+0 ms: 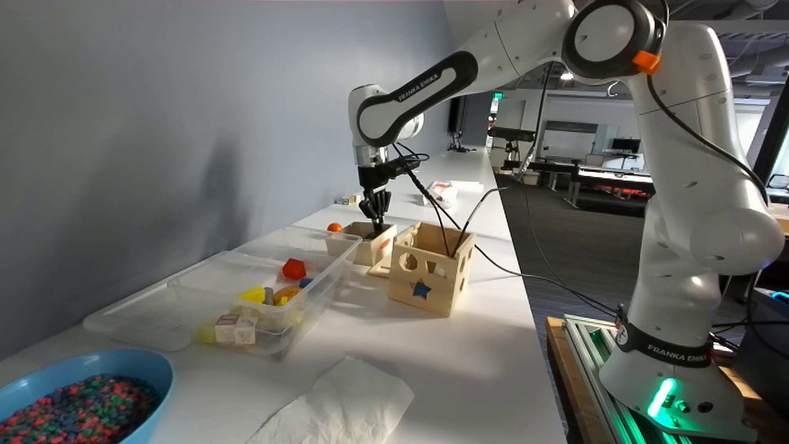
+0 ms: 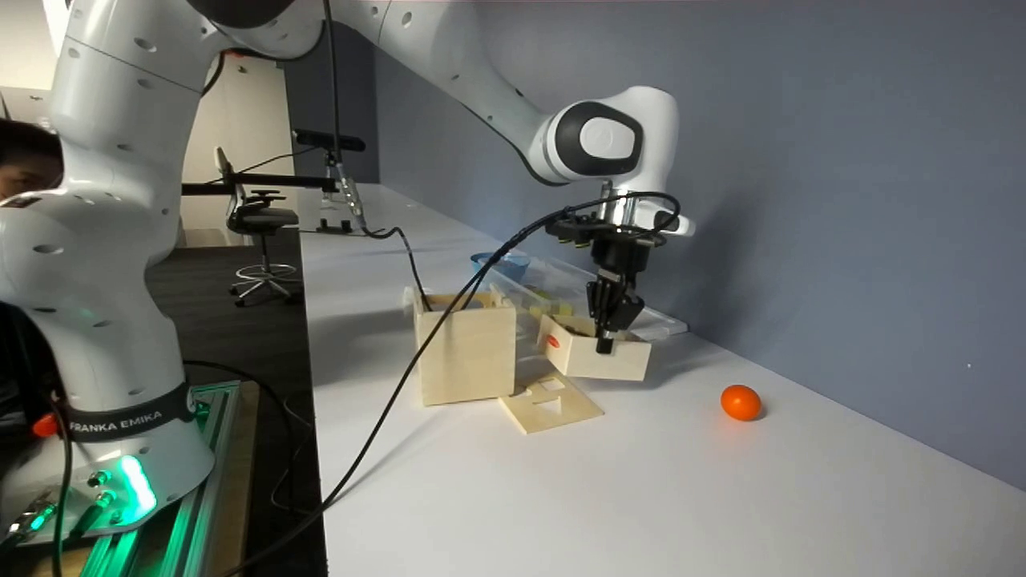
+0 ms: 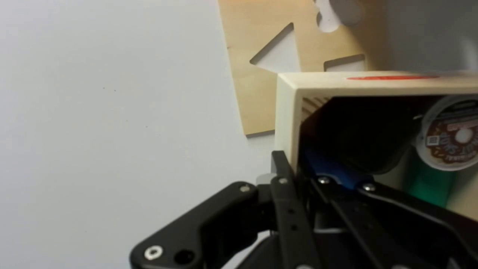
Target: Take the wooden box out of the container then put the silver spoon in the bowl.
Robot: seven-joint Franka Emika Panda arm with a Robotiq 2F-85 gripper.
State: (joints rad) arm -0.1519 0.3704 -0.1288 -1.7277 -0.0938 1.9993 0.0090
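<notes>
The wooden box (image 1: 368, 251) is off the container, near its end, and also shows in an exterior view (image 2: 593, 358) and the wrist view (image 3: 286, 123). My gripper (image 3: 293, 168) is shut on one side wall of it, one finger inside and one outside. The box looks slightly raised and tilted, with a shadow under it. It holds a round labelled pod (image 3: 452, 132) and blue, green and dark items. The translucent container (image 1: 336, 274) holds several coloured blocks. The blue bowl (image 1: 161, 379) with speckled contents stands at the near left, and far back in an exterior view (image 2: 513, 267). The silver spoon is not visible.
The taller wooden cube (image 1: 425, 277) with shaped holes stands beside the box. A flat cut-out wooden panel (image 2: 553, 403) lies by both. An orange ball (image 2: 741, 402) is near the wall. Black cables (image 2: 401, 377) hang across the table. A white napkin (image 1: 345, 404) lies at the front.
</notes>
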